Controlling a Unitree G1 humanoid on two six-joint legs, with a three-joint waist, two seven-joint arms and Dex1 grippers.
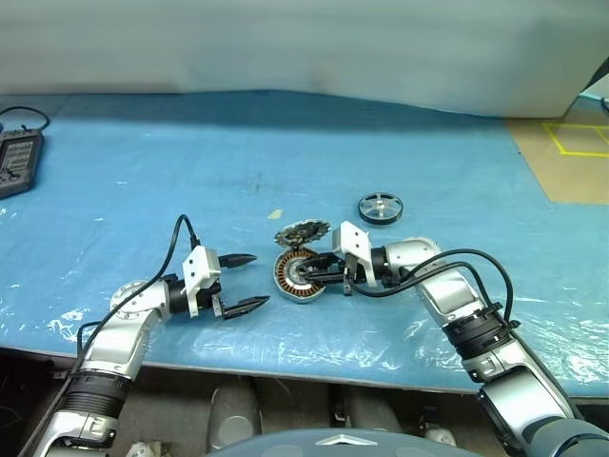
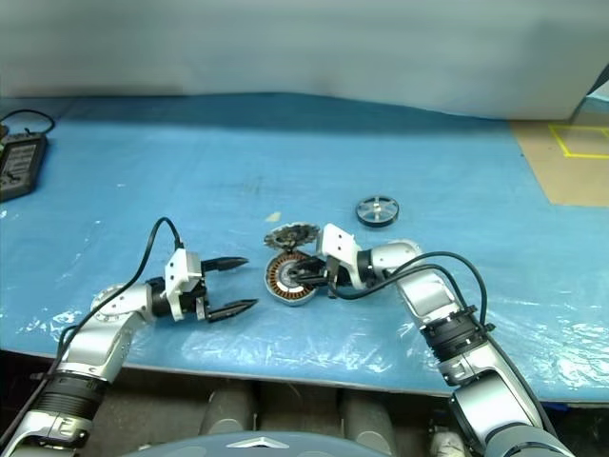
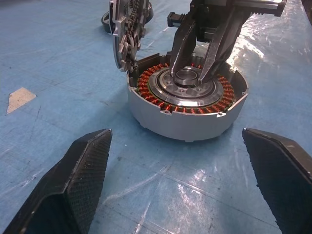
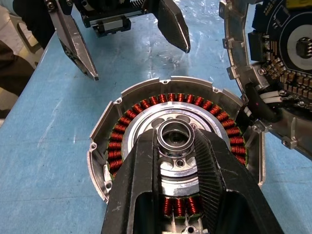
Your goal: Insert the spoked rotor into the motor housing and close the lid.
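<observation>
housing (image 1: 298,275): on the blue table (image 1: 190,162), open side up, copper windings ringing a silver centre piece with a raised hub (image 4: 174,138).
lid (image 1: 302,233): swung open, standing tilted at the housing's far rim and joined to it there; circuit side faces the housing in the right wrist view.
rotor (image 1: 381,207): flat on the table behind and right of the housing, well apart from it, untouched by either gripper.
right gripper (image 4: 175,146): reaches in over the housing from the right, fingers narrowed onto the central hub, one on each side; pinching the hub as far as both wrist views show.
left gripper (image 1: 240,282): hovers just left of the housing, fingers spread wide, holding nothing, pointed at the housing wall.
step in hand: judged early; rotor not yet in, lid not yet shut. The right gripper seems to be steadying or handling the hub in the housing's centre; which, I cannot tell.
next move calls for: letting go of the hub and clearing the housing mouth, then a reach to the rotor, a grip by its black rim, and a level, centred lowering onto the hub. The left gripper could brace the housing wall meanwhile.
in the way: the right gripper's own fingers block the mouth now. The tilted lid overhangs the far rim, so the rotor should come in from the near or right side.
around: dark device with a cable (image 1: 17,160) at the far left of the table; small pale scrap (image 1: 275,214) behind the housing; brown floor with yellow tape (image 1: 571,143) far right. None obstructs.
</observation>
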